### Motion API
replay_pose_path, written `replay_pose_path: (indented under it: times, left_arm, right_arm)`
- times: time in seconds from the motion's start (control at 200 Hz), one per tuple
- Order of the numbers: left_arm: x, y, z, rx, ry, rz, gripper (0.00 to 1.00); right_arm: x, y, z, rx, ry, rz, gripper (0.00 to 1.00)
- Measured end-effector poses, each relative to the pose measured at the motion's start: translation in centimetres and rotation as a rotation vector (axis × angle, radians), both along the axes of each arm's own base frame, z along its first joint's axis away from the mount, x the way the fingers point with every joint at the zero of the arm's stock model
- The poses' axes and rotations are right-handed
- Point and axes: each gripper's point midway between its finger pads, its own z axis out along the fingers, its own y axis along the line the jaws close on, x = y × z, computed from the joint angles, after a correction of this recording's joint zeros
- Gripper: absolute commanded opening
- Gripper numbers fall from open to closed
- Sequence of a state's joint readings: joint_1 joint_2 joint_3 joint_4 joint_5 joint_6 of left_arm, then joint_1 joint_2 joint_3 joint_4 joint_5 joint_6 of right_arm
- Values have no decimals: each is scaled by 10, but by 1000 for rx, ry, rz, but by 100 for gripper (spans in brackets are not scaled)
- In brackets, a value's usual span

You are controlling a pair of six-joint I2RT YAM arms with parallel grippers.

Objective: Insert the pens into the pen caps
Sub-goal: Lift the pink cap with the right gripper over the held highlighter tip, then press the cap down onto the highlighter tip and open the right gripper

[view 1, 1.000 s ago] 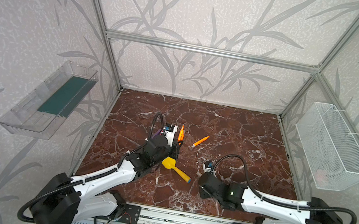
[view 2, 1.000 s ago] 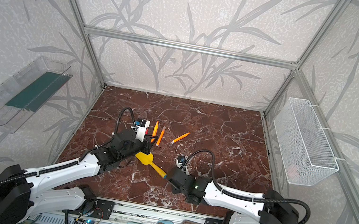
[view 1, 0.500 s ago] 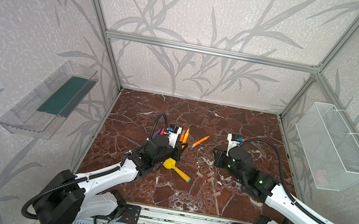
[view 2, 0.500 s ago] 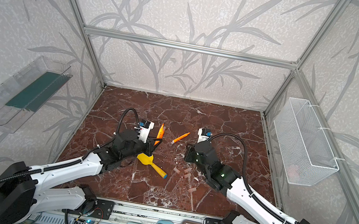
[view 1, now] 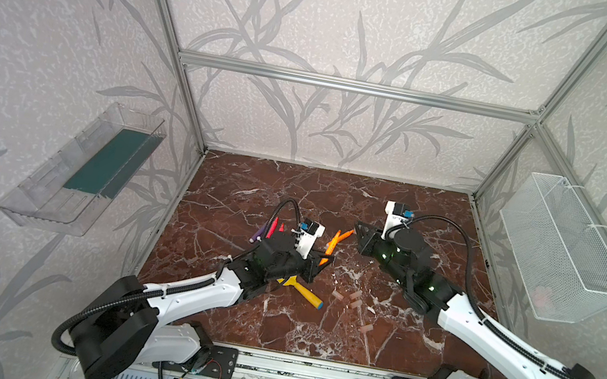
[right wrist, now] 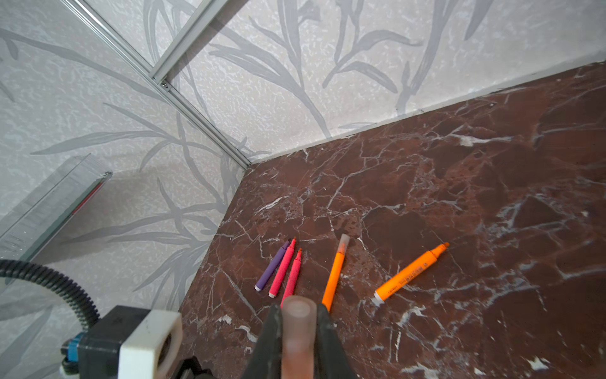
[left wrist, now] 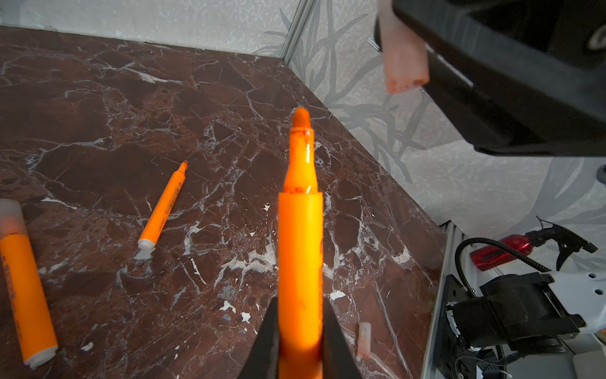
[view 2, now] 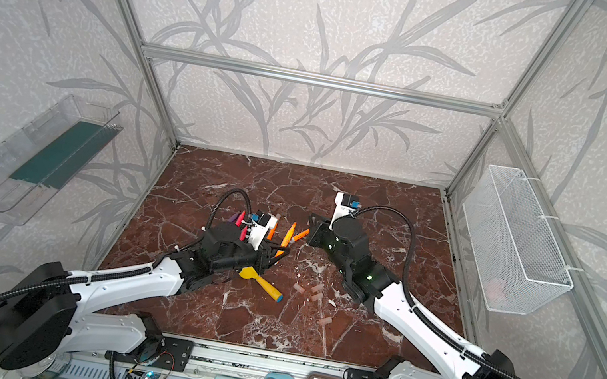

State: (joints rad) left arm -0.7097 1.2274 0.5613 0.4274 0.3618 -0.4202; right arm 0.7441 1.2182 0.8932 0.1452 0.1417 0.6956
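- The left gripper [left wrist: 300, 315] is clamped on an uncapped orange pen [left wrist: 300, 229] just beyond the blade of the yellow toy shovel [view 1: 306, 294]. The pen's felt tip juts out clear of the marble floor [view 1: 310, 335].
- The right gripper [right wrist: 299, 318] is pinched tight on a translucent pen cap [right wrist: 298, 341], beyond the shovel and off to its right. The cap and the held pen's tip are near each other but apart.
- A second orange pen [right wrist: 410, 274], uncapped, lies flat beyond the shovel, between the two grippers.
- A capped orange pen [right wrist: 334, 275] lies beyond the shovel, close by the left gripper.
- A purple pen [right wrist: 272, 265] and two pinkish-red pens [right wrist: 282, 267] lie side by side, beyond the shovel and to its left.
- Four loose pen caps [view 1: 338, 295] are scattered to the right of the shovel's handle end.
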Motion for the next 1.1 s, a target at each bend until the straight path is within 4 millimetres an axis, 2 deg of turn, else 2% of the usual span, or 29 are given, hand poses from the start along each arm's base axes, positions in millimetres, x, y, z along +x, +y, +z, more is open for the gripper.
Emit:
replay_pose_path:
  times: [0.14, 0.315, 0.835, 0.94, 1.1]
  left_arm:
    - [0, -1, 4, -12, -10, -4, 0]
    - [1, -2, 6, -21, -15, -3, 0]
    - [3, 1, 16, -44, -29, 21, 0]
    - [3, 1, 16, -43, -30, 25, 0]
    - [4, 4, 12, -34, -15, 35, 0]
  right_arm:
    - [11, 21, -2, 22, -1, 45, 0]
    - [13, 33, -15, 28, 25, 83, 0]
    - [11, 41, -7, 76, 12, 104, 0]
    - [10, 41, -7, 77, 15, 106, 0]
    - [-3, 45, -18, 96, 31, 132, 0]
